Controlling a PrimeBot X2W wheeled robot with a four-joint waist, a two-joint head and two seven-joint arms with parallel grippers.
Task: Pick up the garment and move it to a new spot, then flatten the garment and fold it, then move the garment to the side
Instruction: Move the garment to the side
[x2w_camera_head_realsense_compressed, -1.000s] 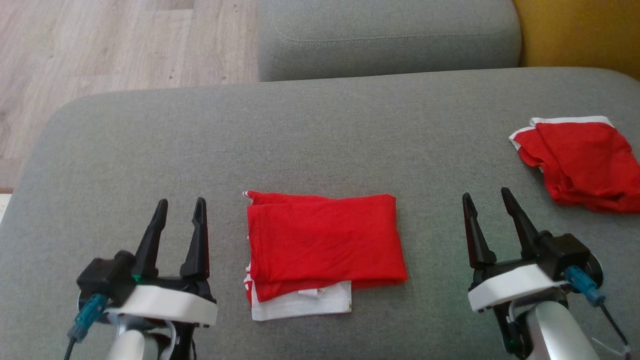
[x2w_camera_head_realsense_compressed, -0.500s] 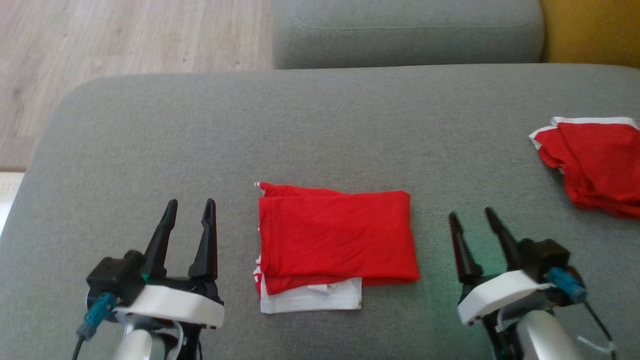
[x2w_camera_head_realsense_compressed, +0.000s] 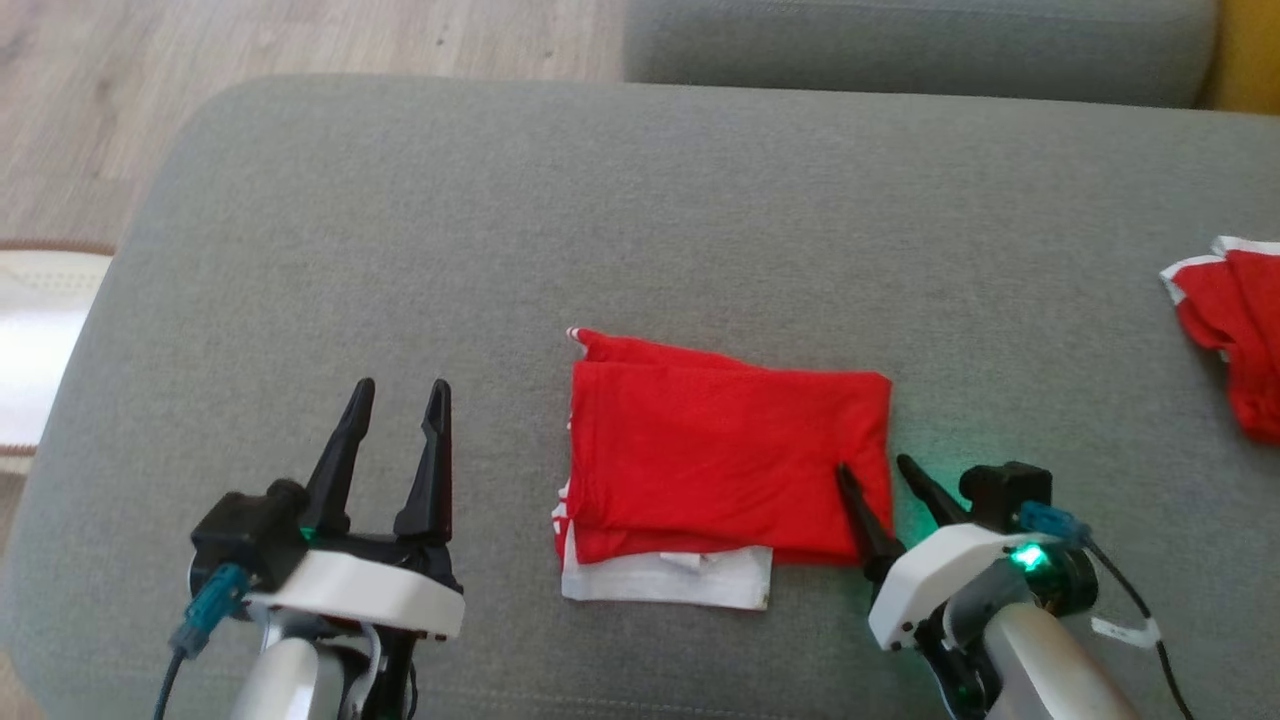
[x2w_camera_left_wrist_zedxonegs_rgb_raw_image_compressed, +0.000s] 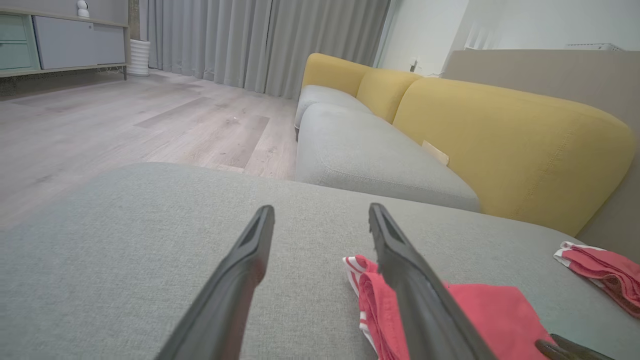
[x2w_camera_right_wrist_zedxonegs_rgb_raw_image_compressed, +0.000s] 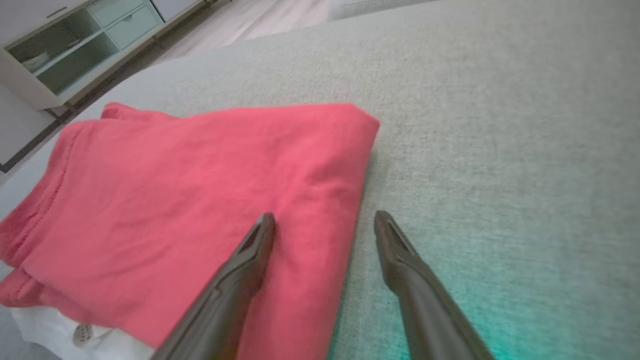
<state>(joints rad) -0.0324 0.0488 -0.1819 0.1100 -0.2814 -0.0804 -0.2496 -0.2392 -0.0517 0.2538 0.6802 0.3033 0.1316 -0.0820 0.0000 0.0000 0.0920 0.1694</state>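
The folded red garment (x2w_camera_head_realsense_compressed: 720, 450) is thin, matt knit cloth with a fine mesh texture, and its white hem is smoother. The broad grey sofa cushion (x2w_camera_head_realsense_compressed: 640, 220) is coarse, flecked woven upholstery. The pale plank floor (x2w_camera_left_wrist_zedxonegs_rgb_raw_image_compressed: 125, 115) looks like satin wood. The right gripper (x2w_camera_head_realsense_compressed: 870, 463) has matt black plastic jaws.

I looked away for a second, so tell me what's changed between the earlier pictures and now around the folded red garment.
The right gripper moved leftward to the right edge of the folded red garment, open, one finger over the cloth and one over the grey cushion; nothing is gripped yet. The head camera shifted too. The left gripper stayed open beside the garment, which stayed folded in place.
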